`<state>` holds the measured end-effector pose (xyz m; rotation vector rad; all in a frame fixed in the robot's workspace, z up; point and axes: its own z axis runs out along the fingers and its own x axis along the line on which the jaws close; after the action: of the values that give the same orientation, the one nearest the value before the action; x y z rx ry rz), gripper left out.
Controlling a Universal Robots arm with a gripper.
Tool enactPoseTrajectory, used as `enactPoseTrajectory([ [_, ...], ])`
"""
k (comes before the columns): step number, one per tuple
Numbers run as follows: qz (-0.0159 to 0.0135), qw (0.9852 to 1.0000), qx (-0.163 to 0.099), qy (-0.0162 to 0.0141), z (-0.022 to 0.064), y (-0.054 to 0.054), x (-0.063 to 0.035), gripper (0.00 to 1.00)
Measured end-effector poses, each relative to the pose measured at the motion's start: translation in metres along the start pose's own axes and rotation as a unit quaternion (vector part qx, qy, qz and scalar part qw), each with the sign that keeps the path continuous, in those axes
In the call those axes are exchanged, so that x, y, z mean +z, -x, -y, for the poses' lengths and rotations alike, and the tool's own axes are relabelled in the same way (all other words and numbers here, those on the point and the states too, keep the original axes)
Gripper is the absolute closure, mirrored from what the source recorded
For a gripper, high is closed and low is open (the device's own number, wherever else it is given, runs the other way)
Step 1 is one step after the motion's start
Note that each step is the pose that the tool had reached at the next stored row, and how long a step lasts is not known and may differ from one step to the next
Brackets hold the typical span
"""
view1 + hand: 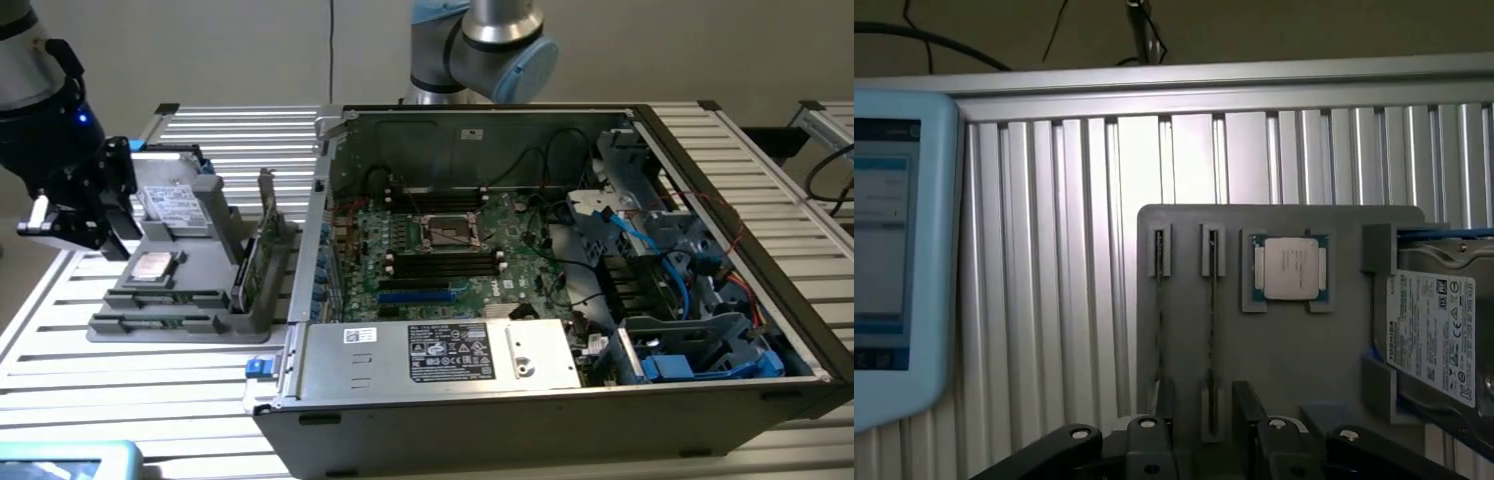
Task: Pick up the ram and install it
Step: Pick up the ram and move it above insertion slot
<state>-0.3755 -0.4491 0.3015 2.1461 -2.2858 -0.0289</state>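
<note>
Two ram sticks stand edge-on in slots of the grey holder (1294, 350): one stick (1159, 310) and a second stick (1211, 320) beside it. In the exterior view these slots (163, 298) are at the holder's near end, at the exterior view's left. My gripper (83, 228) hangs above the holder, apart from it. In the wrist view the gripper (1204, 420) is open, and the second stick's near end lies between its black fingers (1246, 405). Black memory slots (441, 262) lie on the motherboard inside the open computer case (441, 355).
The holder also carries a silver processor (1291, 268), a boxy drive (1439, 335) and a taller green card (263, 250) standing on edge. A pale blue tablet (894, 250) lies on the slatted table beside the holder. The base of my own arm (481, 45) stands behind the case.
</note>
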Motion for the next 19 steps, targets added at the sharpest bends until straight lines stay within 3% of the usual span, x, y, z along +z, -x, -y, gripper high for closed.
enactPoseTrajectory([
  [10,0.0000,1.0000,0.000,0.0001,0.0012,-0.007,0.0120,0.64],
  [19,0.0000,1.0000,0.000,0.0019,0.0044,-0.009,0.0264,0.64],
])
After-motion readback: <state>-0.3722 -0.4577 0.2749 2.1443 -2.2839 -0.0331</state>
